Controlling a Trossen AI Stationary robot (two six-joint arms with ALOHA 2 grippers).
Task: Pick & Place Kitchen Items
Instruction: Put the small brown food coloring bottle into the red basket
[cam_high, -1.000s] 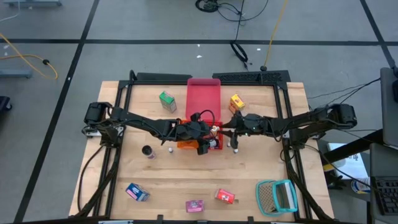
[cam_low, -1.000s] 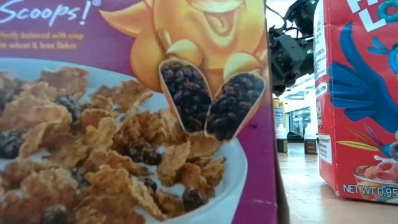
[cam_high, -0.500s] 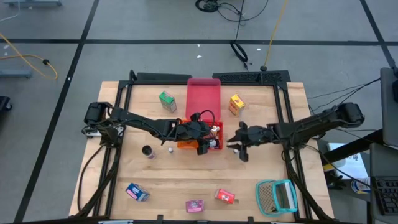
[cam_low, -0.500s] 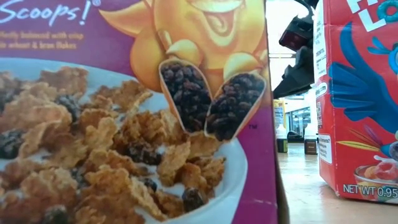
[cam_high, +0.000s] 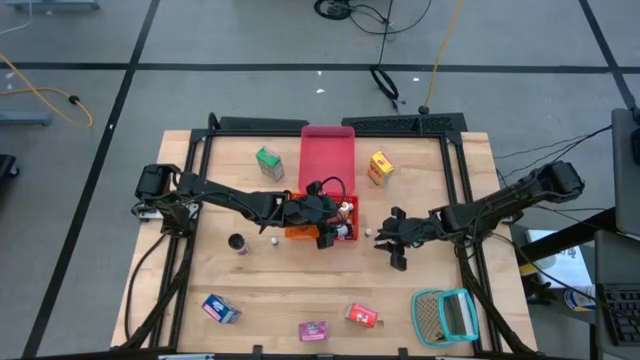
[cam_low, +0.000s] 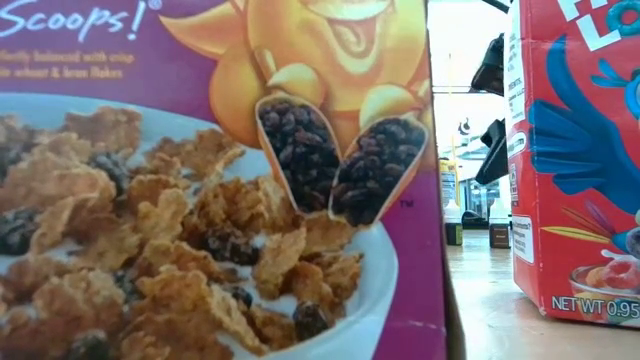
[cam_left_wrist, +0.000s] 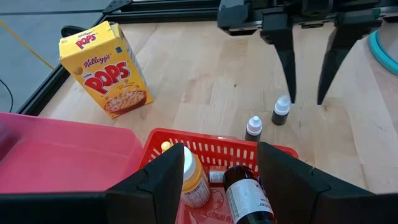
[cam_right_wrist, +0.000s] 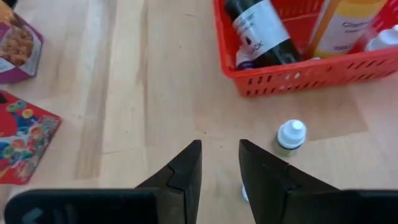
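Note:
My left gripper (cam_left_wrist: 221, 180) hangs open over the red mesh basket (cam_left_wrist: 186, 144), which holds an orange bottle (cam_left_wrist: 194, 182) and a dark bottle (cam_left_wrist: 247, 198). My right gripper (cam_right_wrist: 219, 163) stands open above bare wood to the basket's right, nothing between its fingers. Two tiny white-capped bottles (cam_left_wrist: 254, 127) (cam_left_wrist: 281, 111) stand upright on the table between it and the basket. A yellow box (cam_high: 380, 166) and a green box (cam_high: 268, 161) stand at the far side. A dark can (cam_high: 237, 242) sits left of the basket. Blue (cam_high: 219, 308), pink (cam_high: 313, 330) and red (cam_high: 362, 316) boxes lie along the near edge.
A pink-red tray (cam_high: 328, 160) lies behind the basket. A teal mesh basket (cam_high: 445, 315) sits at the near right corner. In the low view the purple cereal box (cam_low: 220, 180) and the red box (cam_low: 575, 160) fill most of the picture. Bare wood lies between the basket and the near boxes.
My right gripper has drawn back from beside the red basket toward the table's right edge and a little toward the near edge. My left gripper and the basket have kept still.

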